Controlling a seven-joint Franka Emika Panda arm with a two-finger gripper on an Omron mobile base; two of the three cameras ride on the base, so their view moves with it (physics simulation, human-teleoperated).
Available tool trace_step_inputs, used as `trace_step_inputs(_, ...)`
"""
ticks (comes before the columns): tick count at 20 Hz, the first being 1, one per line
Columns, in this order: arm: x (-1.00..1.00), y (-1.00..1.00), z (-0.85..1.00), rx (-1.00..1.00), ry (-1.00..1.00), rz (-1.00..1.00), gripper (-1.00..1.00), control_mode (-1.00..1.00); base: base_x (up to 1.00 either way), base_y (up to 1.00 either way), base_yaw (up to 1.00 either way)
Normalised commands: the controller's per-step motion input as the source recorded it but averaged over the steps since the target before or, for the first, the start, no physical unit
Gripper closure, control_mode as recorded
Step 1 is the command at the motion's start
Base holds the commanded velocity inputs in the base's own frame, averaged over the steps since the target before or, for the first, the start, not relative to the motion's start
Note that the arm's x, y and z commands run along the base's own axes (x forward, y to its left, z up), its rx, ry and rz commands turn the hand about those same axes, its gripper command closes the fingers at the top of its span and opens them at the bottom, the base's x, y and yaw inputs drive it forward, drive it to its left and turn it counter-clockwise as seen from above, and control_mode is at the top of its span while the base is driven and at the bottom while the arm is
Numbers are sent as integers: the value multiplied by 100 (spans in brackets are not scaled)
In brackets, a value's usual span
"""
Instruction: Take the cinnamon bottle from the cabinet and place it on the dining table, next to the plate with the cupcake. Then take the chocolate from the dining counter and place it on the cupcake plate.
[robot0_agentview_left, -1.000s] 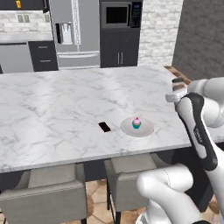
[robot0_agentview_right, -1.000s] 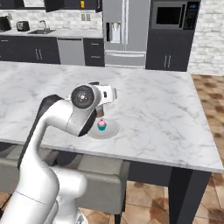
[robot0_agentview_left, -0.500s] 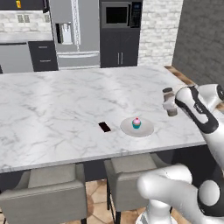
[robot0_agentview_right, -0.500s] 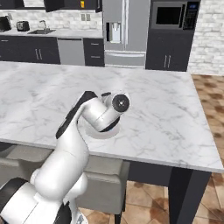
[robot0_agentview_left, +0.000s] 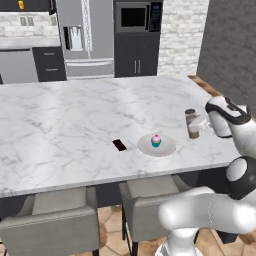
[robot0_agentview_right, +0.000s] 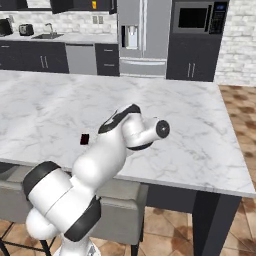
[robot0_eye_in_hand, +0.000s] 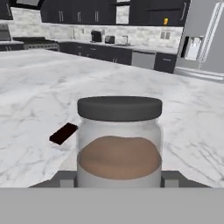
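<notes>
The cinnamon bottle (robot0_agentview_left: 191, 121) is upright, with my gripper (robot0_agentview_left: 196, 125) shut on it from the right, low over the marble dining table (robot0_agentview_left: 60, 125). I cannot tell whether its base touches the top. It is a short gap to the right of the pale plate (robot0_agentview_left: 159, 148) that carries the cupcake (robot0_agentview_left: 156, 140). The dark chocolate bar (robot0_agentview_left: 119, 145) lies flat left of the plate. In the hand view the bottle (robot0_eye_in_hand: 119, 140) sits close between my fingers (robot0_eye_in_hand: 171, 179), with the chocolate (robot0_eye_in_hand: 64, 133) on the marble beyond it to the left. In the right base view my arm hides the plate and the chocolate (robot0_agentview_right: 84, 139) lies to its left.
The table's right edge (robot0_agentview_left: 220, 112) runs well to the right of the bottle. Two grey stools (robot0_agentview_left: 50, 220) (robot0_agentview_left: 150, 192) are tucked under the near edge. A fridge (robot0_agentview_left: 82, 37) and dark cabinets stand far behind the island.
The arm has carried the bottle downward and a little to the left, closer to the tabletop and the cupcake plate. Plate, cupcake and chocolate have stayed put.
</notes>
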Motion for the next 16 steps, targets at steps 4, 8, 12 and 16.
trace_step_inputs(4,24,-1,-55,15,0,15,100,-100,0,0,0)
trace_step_inputs(8,25,0,-59,10,-1,10,100,-100,0,0,0)
trace_step_inputs(12,20,0,-26,9,-5,1,100,-100,0,0,0)
trace_step_inputs(16,27,-15,-12,10,-2,0,100,-100,0,0,0)
